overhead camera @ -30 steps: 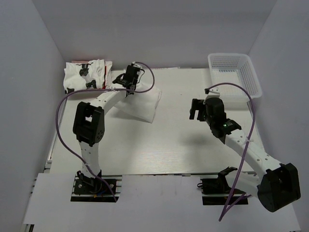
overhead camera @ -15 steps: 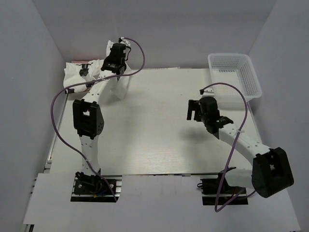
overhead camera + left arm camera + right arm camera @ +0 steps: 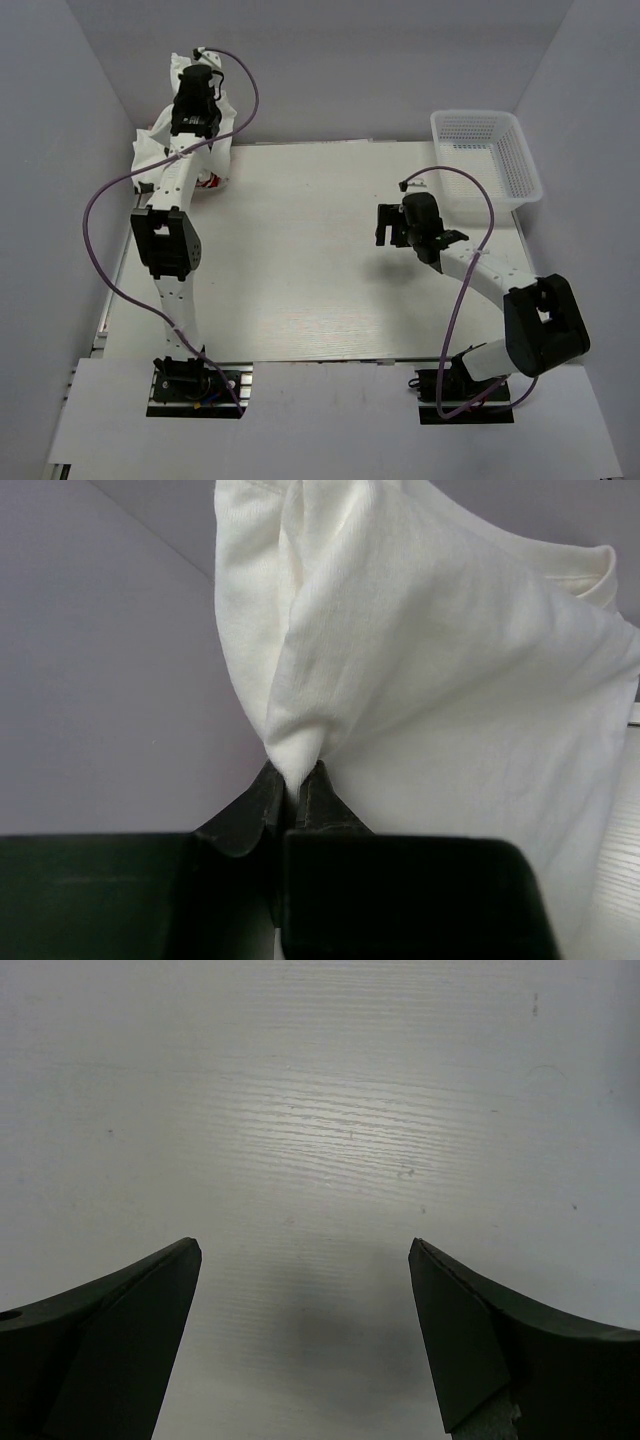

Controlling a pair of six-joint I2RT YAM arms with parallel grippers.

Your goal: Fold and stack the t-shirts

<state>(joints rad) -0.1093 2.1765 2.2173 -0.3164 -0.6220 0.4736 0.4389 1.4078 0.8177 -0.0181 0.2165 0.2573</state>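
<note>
LEFT ARM LIFTS A SHIRT: A white t-shirt (image 3: pixel 420 680) hangs from the left end effector (image 3: pixel 297 780). Its two dark fingers are pressed together on a gathered peak of the cloth. The rest of the fabric falls away in soft folds against a grey wall (image 3: pixel 100 680), with a ribbed neckline showing at the upper edge.

Seen from above, the left arm reaches to the far corner of the counter (image 3: pixel 300 280) opposite the white mesh basket (image 3: pixel 525 165). It holds the shirt raised above a pile of t-shirts (image 3: pixel 150 155). The pile lies along the same far edge as the basket but well apart from it, at the other end of that edge. It is white and rumpled, and a patch of red print shows on the side facing the basket. The lower part of the raised shirt hangs down toward the pile; whether the two touch cannot be told from these views.

The basket stands upright with its open side up in the far corner on the right arm's side. Its grid walls and floor are in plain view from above, and its near corner sticks out just past the counter's edge.

The right end effector (image 3: pixel 303 1250) hovers over the pale wood-grain counter near the basket, on the side toward the counter's middle and apart from it. Its fingers are spread wide, and the counter's surface and a soft shadow show between them.
</note>
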